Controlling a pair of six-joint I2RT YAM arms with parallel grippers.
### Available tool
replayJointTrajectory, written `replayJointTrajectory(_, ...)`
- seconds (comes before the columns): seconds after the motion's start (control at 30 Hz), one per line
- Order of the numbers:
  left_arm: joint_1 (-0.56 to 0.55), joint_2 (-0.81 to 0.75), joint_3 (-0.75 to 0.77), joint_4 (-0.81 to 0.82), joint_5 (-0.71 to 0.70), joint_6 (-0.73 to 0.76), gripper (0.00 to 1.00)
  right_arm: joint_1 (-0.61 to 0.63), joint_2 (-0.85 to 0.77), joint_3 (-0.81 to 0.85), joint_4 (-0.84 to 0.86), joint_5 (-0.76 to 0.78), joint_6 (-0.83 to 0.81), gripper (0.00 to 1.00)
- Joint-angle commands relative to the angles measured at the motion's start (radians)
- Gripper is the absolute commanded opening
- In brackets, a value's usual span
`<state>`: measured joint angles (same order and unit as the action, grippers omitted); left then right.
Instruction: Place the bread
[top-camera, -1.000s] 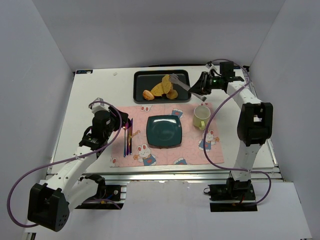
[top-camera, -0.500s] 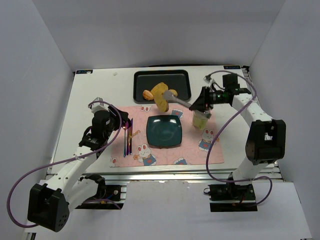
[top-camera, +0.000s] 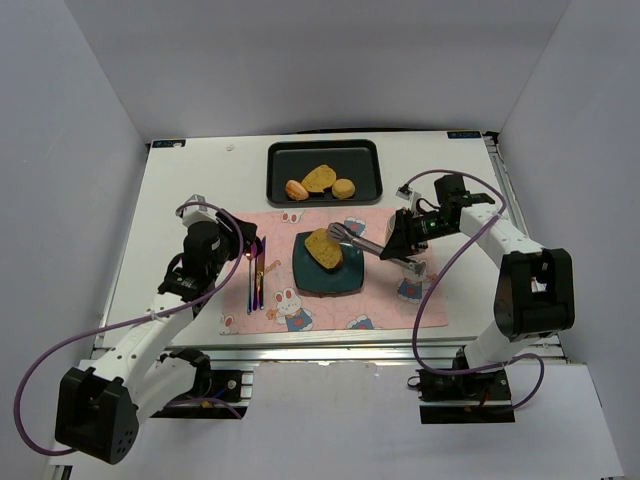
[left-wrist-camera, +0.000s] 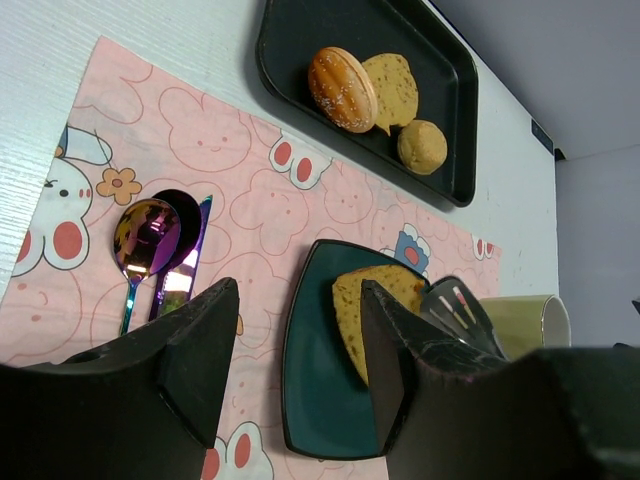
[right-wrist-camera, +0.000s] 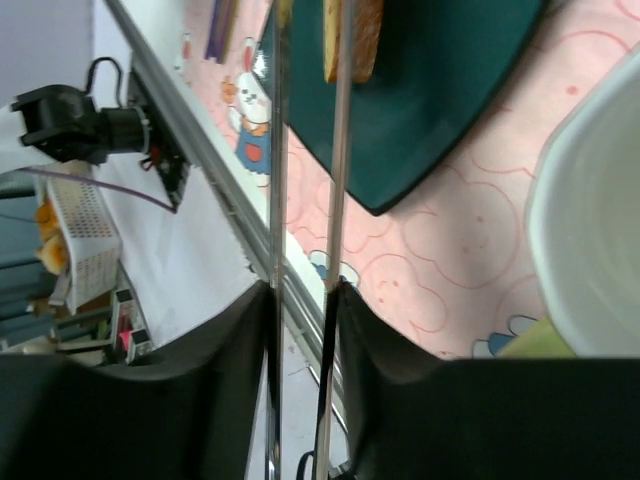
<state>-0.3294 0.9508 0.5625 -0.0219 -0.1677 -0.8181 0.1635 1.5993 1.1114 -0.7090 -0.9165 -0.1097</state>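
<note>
The right hand (top-camera: 398, 242) is holding the tongs (top-camera: 352, 238), which have let go of the bread (top-camera: 320, 248) on the green plate (top-camera: 330, 282), midway between the side edges of the tabletop (top-camera: 195, 185). The left hand (top-camera: 248, 247) is hanging open. Seemingly only moving the tongs away is remaining.

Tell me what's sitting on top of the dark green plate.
A slice of bread lies on the plate, the tips of the tongs in the right pincer at its edge. The plate surface under the slice is covered and cannot be seen.
</note>
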Motion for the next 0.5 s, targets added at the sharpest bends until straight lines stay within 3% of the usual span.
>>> replayJointTrajectory(0.0, 0.003, -0.035, -0.015, 0.016, 0.008, -0.006, 0.61, -0.001, -0.038, 0.045, -0.020, 0.048, -0.059, 0.41)
replayJointTrajectory(0.03, 0.003, -0.038, -0.016, 0.016, 0.007, -0.006, 0.61, -0.001, -0.041, 0.054, -0.020, 0.053, -0.064, 0.45)
replayJointTrajectory(0.13, 0.003, -0.046, -0.021, 0.014, 0.005, -0.007, 0.61, -0.001, -0.039, 0.086, -0.021, 0.068, -0.071, 0.46)
replayJointTrajectory(0.47, 0.003, -0.053, -0.015, 0.014, -0.001, -0.001, 0.61, 0.001, -0.010, 0.264, 0.011, 0.111, -0.074, 0.42)
